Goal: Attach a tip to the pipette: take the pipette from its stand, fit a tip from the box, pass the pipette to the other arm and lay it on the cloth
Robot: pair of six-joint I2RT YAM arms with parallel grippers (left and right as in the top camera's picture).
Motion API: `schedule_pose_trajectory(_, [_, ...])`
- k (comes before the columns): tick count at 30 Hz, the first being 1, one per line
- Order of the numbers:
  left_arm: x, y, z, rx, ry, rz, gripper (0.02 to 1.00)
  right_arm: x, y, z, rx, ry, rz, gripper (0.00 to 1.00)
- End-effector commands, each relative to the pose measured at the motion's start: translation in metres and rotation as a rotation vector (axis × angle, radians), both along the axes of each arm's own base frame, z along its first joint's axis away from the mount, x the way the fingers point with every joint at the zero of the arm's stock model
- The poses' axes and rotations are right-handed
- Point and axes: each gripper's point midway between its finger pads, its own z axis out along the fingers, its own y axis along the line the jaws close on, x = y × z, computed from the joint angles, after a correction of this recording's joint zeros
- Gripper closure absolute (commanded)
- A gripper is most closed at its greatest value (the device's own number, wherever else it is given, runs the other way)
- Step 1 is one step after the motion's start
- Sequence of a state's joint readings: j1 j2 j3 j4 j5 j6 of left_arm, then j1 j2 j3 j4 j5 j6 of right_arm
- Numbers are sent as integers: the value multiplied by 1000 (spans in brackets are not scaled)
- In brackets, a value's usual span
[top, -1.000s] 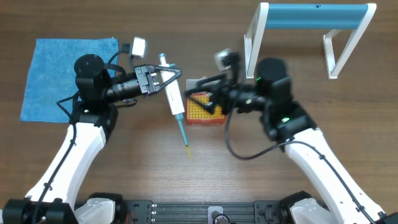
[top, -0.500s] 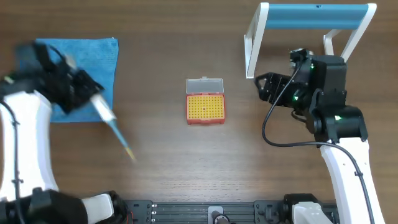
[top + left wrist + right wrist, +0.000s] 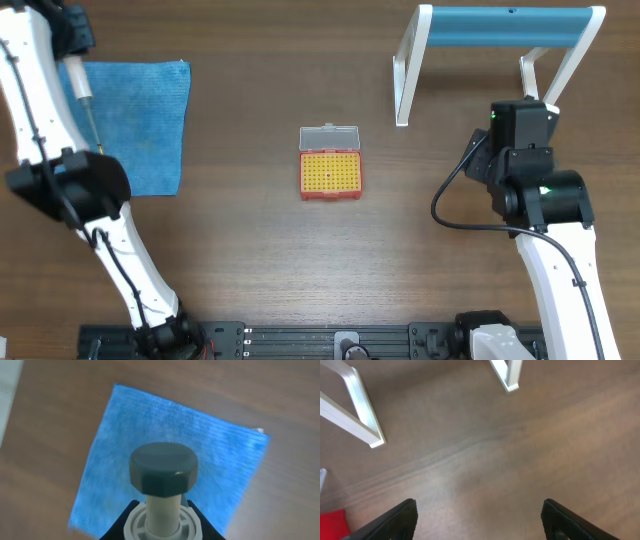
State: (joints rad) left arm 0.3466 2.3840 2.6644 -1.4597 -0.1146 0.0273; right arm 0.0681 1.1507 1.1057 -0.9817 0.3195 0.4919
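The pipette (image 3: 79, 82) hangs over the blue cloth (image 3: 140, 120) at the far left, its thin tip (image 3: 93, 128) pointing toward the near side. My left gripper (image 3: 70, 38) is shut on the pipette body. In the left wrist view the grey plunger knob (image 3: 163, 467) rises from between the fingers, and the cloth (image 3: 125, 435) lies below it. The tip box (image 3: 330, 172), lid open and orange rack showing, sits mid-table. My right gripper (image 3: 480, 527) is open and holds nothing, hovering over bare wood in front of the pipette stand (image 3: 500, 40).
The white-legged stand with its blue top bar fills the back right; its legs (image 3: 362, 417) show in the right wrist view. A red corner of the tip box (image 3: 331, 522) shows at that view's edge. Bare wood stretches between the cloth, box and stand.
My left arm has swung the pipette from beside the tip box far left to above the cloth. My right arm has drawn back from the box to the right, near the stand.
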Motion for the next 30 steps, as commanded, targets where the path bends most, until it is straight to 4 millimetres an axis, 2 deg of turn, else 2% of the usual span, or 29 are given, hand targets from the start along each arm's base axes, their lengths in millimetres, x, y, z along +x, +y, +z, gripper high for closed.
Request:
schedule_pose_trajectory(1, [13, 19, -79, 61, 171, -140, 993, -2, 14, 7, 43, -44, -65, 194])
schedule_pose_trajectory(4, [16, 18, -107, 44, 216, -212, 991, -1, 29, 7, 66, -55, -48, 194])
schedule_pose_trajectory(6, [21, 18, -118, 39, 220, -258, 991, -1, 37, 7, 76, -57, -32, 191])
schedule_pose_trajectory(11, [37, 20, -120, 63, 170, -316, 991, 1, 53, 1, 105, -50, -31, 191])
schedule_pose_trajectory(13, [37, 18, -124, 41, 165, -327, 991, 2, 56, -2, 110, -41, -33, 191])
schedule_pose_trajectory(18, [28, 13, -147, -70, 179, -327, 991, 4, 63, -12, 108, -8, -30, 191])
schedule_pose_trajectory(24, [27, 15, -148, -86, 172, -321, 991, 16, 66, -13, 122, -39, -42, 189])
schedule_pose_trajectory(30, [24, 16, -152, -96, 182, -319, 991, 17, 63, -11, 108, -46, -50, 189])
